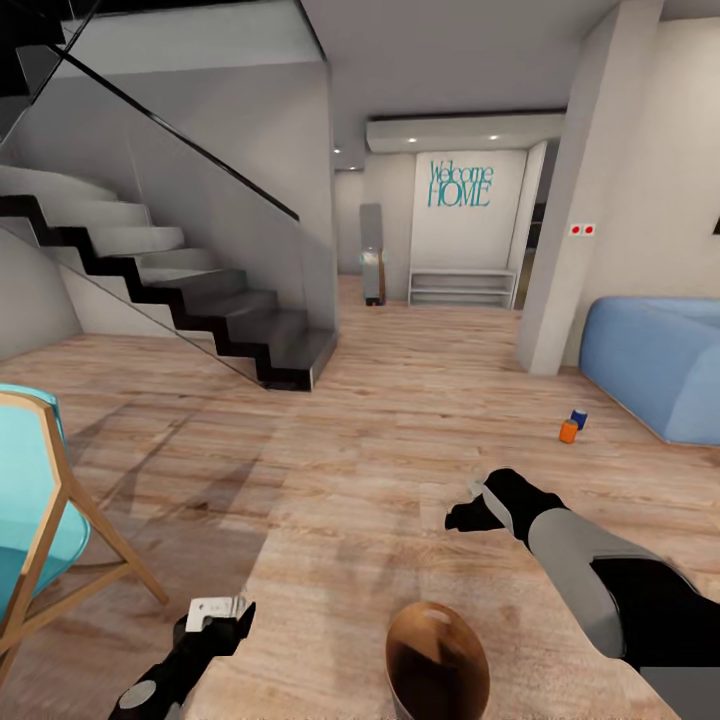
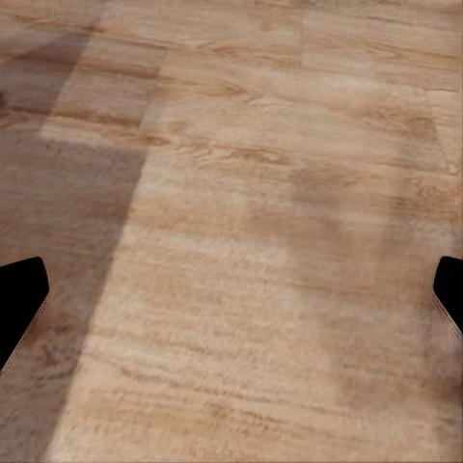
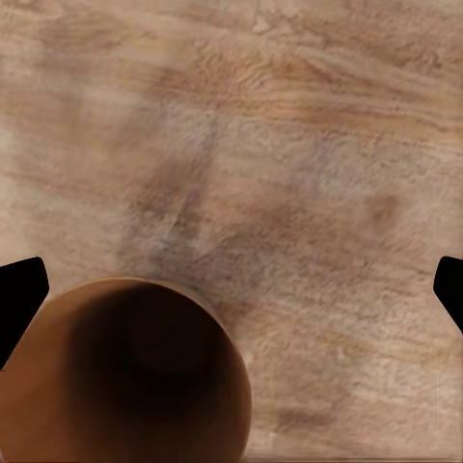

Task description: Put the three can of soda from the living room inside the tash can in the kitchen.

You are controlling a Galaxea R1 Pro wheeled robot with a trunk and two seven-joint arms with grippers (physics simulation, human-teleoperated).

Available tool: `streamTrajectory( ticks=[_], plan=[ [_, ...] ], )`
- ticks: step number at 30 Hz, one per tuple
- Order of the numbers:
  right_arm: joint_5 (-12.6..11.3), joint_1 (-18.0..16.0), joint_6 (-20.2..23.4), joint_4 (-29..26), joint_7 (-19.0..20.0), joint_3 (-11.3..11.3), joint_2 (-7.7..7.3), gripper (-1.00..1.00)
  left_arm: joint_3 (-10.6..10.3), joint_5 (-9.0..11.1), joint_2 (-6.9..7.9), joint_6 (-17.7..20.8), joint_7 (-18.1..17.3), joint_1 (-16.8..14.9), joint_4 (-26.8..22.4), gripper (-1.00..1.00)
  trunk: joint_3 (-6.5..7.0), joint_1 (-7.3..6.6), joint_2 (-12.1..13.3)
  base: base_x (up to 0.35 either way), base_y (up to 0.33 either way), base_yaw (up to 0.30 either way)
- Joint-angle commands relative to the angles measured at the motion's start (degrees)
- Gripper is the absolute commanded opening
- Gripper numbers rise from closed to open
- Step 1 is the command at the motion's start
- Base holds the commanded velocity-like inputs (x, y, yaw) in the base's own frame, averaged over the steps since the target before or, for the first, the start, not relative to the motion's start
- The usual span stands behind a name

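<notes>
Two of the cans of soda stand close together on the wood floor near the blue sofa: an orange can (image 1: 568, 431) and a dark blue can (image 1: 578, 419) just behind it. The copper-brown tash can (image 1: 437, 660) with its dark glossy inside sits low and near, between my arms; its mouth (image 3: 125, 376) faces up in the right wrist view. My right gripper (image 1: 462, 517) hovers open over the floor beyond the bin, well short of the cans, its jaws (image 3: 231, 294) wide apart and empty. My left gripper (image 1: 215, 612) is open too, over bare floor (image 2: 231, 299).
A light-blue sofa (image 1: 655, 365) fills the right side beside a white pillar (image 1: 570, 250). A black-and-white staircase (image 1: 190, 300) with a glass rail rises at left. A turquoise chair with wooden legs (image 1: 40, 520) stands at near left. A hallway with a "Welcome HOME" wall (image 1: 462, 185) lies ahead.
</notes>
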Motion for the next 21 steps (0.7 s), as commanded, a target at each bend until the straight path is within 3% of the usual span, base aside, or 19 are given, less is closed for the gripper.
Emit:
streamTrajectory(
  ticks=[1, 9, 21],
  plan=[
    [0.05, 0.18, 0.0, -0.03, 0.0, 0.0, 0.0, 1.0, 0.0, -0.03, -0.02, 1.44, 0.01, -1.61, -0.38, 1.0, -0.19, 0.23, -0.42, 0.0, 0.0, 0.0],
    [0.18, 1.0, -0.07, 0.02, -0.04, 0.07, 0.05, 1.0, -0.07, -0.04, -0.27, 7.74, 0.1, -8.37, -0.71, 1.0, -1.62, 1.98, -3.62, 0.0, 0.0, 0.0],
    [0.12, 1.27, -0.1, 0.0, -0.43, 0.03, 0.03, 1.0, 0.15, 0.34, -0.07, 7.96, -0.14, -9.39, 2.1, 1.0, -3.78, 4.62, -8.44, 0.0, 0.0, 0.0]
  ],
)
